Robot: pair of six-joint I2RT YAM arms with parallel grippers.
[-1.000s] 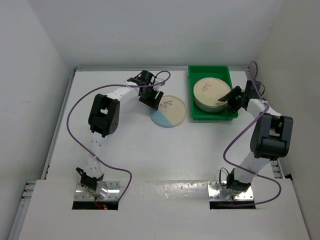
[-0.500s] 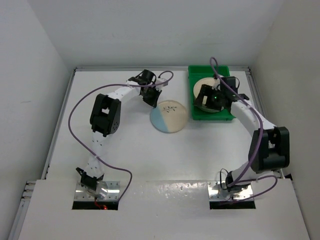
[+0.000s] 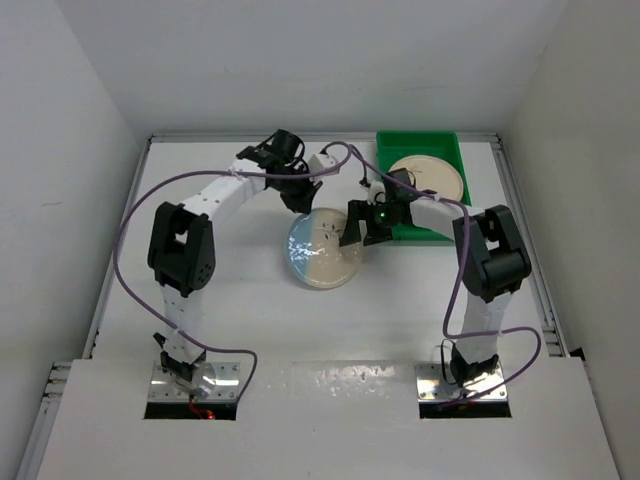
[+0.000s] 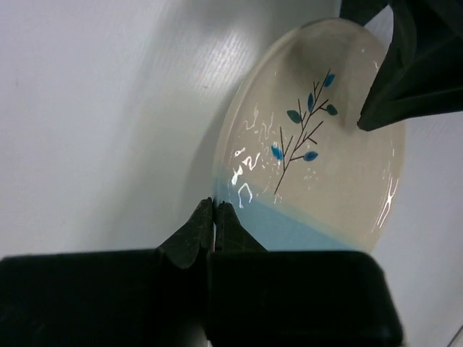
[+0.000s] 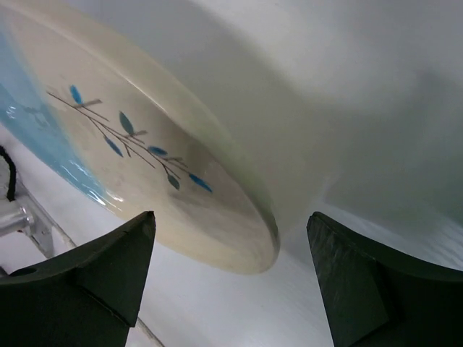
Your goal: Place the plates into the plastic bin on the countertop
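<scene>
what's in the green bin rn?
A cream plate faces up in the green bin; anything beneath it is covered. The right arm hides the bin's near-left corner.

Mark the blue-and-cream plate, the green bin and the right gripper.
blue-and-cream plate (image 3: pixel 322 252): top external view, near the middle of its face.
green bin (image 3: pixel 418 141): top external view, bare far end behind the stacked plates.
right gripper (image 5: pixel 230 217): right wrist view, midway between its open jaws, over the plate's rim.
</scene>
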